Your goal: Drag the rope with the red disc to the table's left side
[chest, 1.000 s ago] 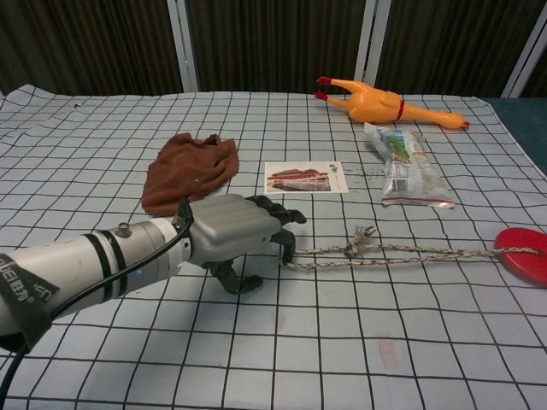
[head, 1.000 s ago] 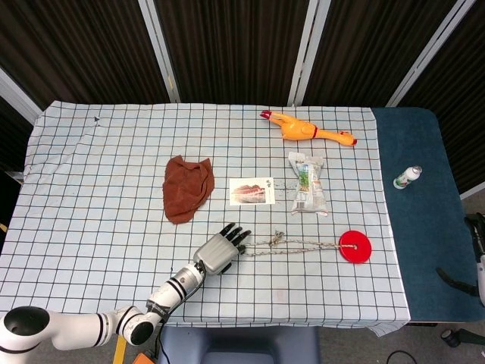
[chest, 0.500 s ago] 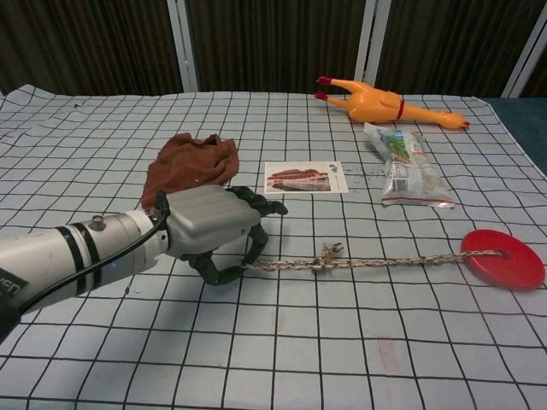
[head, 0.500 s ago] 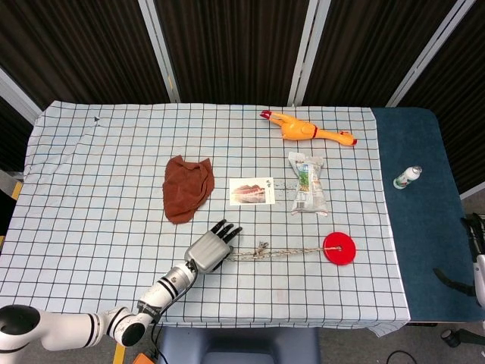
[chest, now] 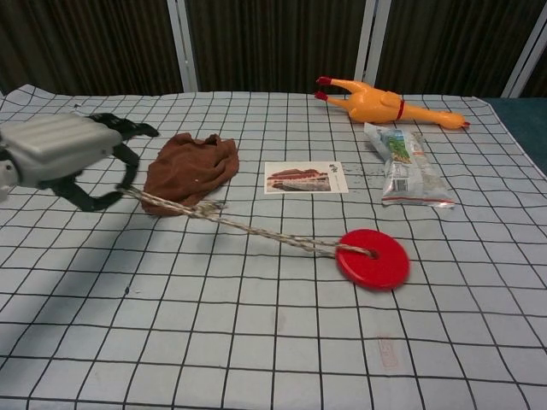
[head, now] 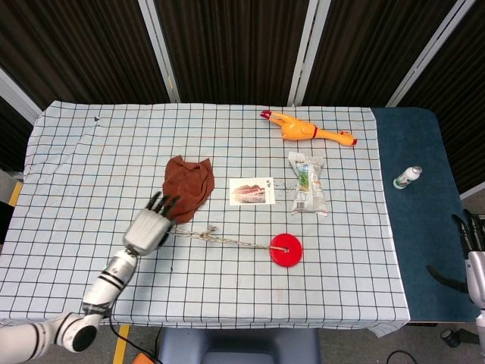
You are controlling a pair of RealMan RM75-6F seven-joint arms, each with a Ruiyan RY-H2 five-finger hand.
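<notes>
Left hand (head: 148,227) pinches the near-left end of the rope (chest: 235,224), fingers curled round it; the hand looks raised off the cloth in the chest view. Rope runs taut from the hand, slanting right and nearer, past a knot just beside the brown rag (head: 186,188), to the red disc (chest: 373,258). Disc lies flat near table centre, nearer than the photo card (head: 251,191) and apart from it.

Judgement: drag is in hand, maybe half done; disc is not yet on the left side. To do it well: keep the pinch firm, pull low and steady leftward so the disc slides flat rather than flips or skips. Keep the line clear of the rag, since the knot could snag its edge and drag it along. Stop short of the table's left edge (head: 23,189).

Further right: snack packet (head: 307,183), rubber chicken (head: 307,130) at the far side, small bottle (head: 406,177) on the blue mat, all well apart from the rope.

Right hand (head: 473,258) only peeks in at the right edge; can't tell its fingers.
</notes>
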